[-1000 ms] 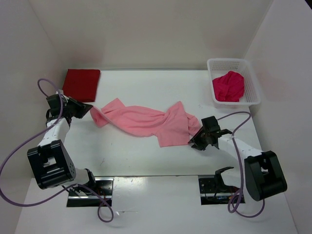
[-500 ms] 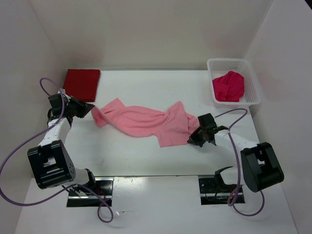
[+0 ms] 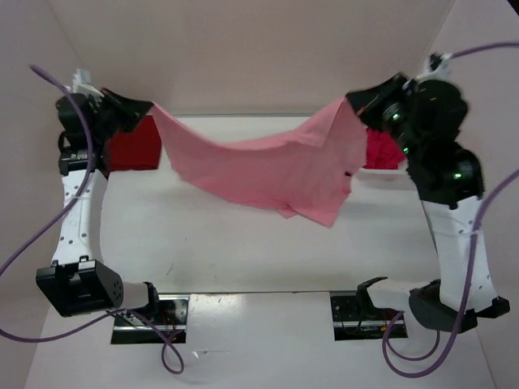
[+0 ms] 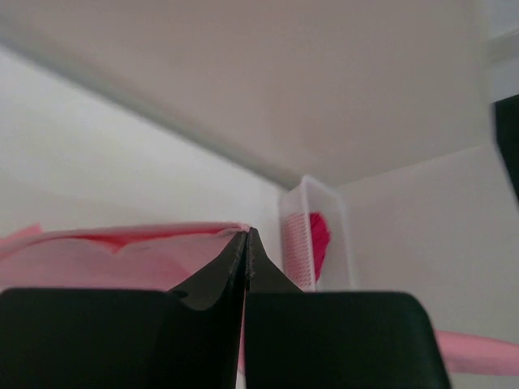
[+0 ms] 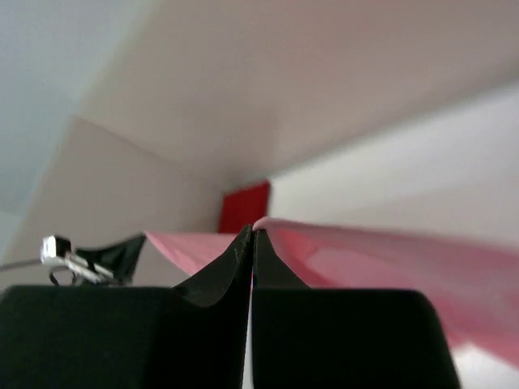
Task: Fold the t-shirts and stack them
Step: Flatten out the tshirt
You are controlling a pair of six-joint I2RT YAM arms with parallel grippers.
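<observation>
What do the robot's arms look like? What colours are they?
The left arm and the right arm are white tubes with chunky black joints and black bases. Each trails a thin purple cable. The left gripper and the right gripper are black, each with two flat, pointed fingers. Tiny green lights glow on the right arm.

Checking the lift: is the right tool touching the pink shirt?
Touching. The right wrist view shows the right tool shut on an edge of the pink shirt.

Left gripper (image 4: 247, 237) tight on pink t-shirt (image 4: 105, 258); white basket (image 4: 297, 235) beyond.
</observation>
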